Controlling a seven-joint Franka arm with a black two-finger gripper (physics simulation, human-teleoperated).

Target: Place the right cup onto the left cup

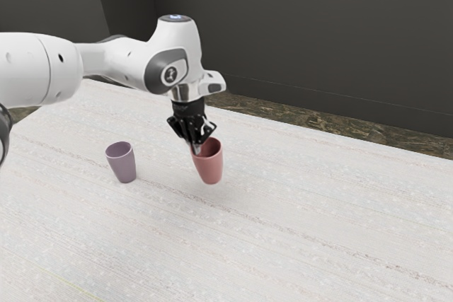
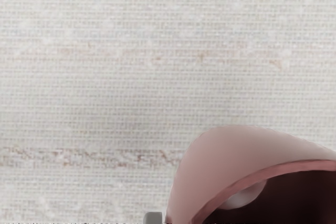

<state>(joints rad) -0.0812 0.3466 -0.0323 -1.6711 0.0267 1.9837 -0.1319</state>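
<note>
The end effector (image 1: 196,149) is gripping the pink cup (image 1: 211,170) by its rim, the smooth, tapering cup hanging just beneath, slightly tilted, its hollow showing dark, while the plain mauve cup (image 1: 124,167) is standing on the desk (image 1: 304,238), apart from the end effector

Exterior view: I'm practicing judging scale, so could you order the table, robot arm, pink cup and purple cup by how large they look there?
1. Table
2. Robot arm
3. Pink cup and purple cup: nearly alike, and nearness to the camera leaves it unsure, so not ranked.
</note>
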